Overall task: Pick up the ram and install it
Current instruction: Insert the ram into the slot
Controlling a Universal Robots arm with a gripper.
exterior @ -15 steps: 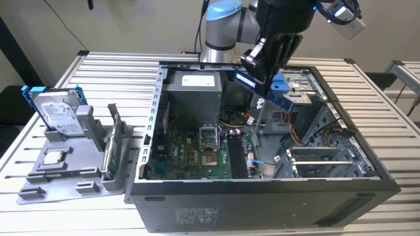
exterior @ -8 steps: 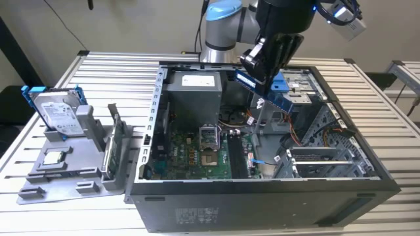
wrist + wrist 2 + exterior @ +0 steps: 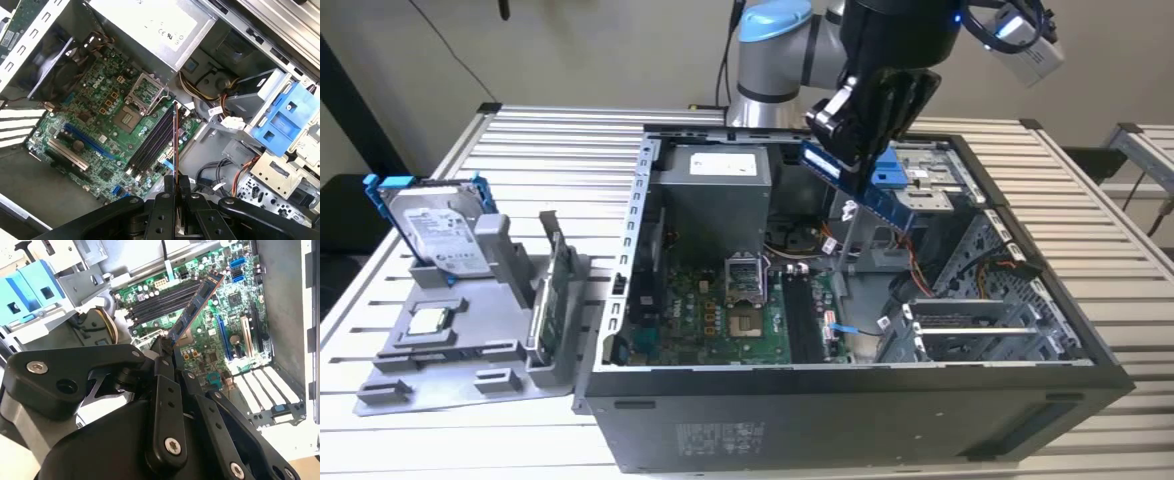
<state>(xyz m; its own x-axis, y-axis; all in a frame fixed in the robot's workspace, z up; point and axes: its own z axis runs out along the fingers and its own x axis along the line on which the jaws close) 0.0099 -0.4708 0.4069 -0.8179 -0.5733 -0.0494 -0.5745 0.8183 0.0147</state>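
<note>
The black linkage of the gripper [image 3: 166, 347] covers the held end of the ram [image 3: 197, 305] in both wrist views, so the exact place where the fingers clamp the stick is hard to make out. They are closed on it, and the ram juts out from between them. In the first wrist view the ram [image 3: 176, 140] appears edge-on as a thin line, its side label turned out of sight. In the exterior view the gripper [image 3: 843, 148] carries the ram [image 3: 861, 190] tilted above the open computer case [image 3: 854, 420], clear of the motherboard [image 3: 95, 120] on the case floor. The ram's lower end points down toward the drive bay, away from the black memory slots [image 3: 150, 142]. Inside the case, a grey power supply [image 3: 727, 190] sits at the rear wall and carries a white printed label. A blue drive bracket [image 3: 290, 115] and loose cables [image 3: 220, 175] crowd the bay beside the slots. Outside the case, at the exterior view's left, a hard drive in a blue frame [image 3: 440, 235] stands on a grey holder [image 3: 454, 350] on the slatted table [image 3: 560, 140].
</note>
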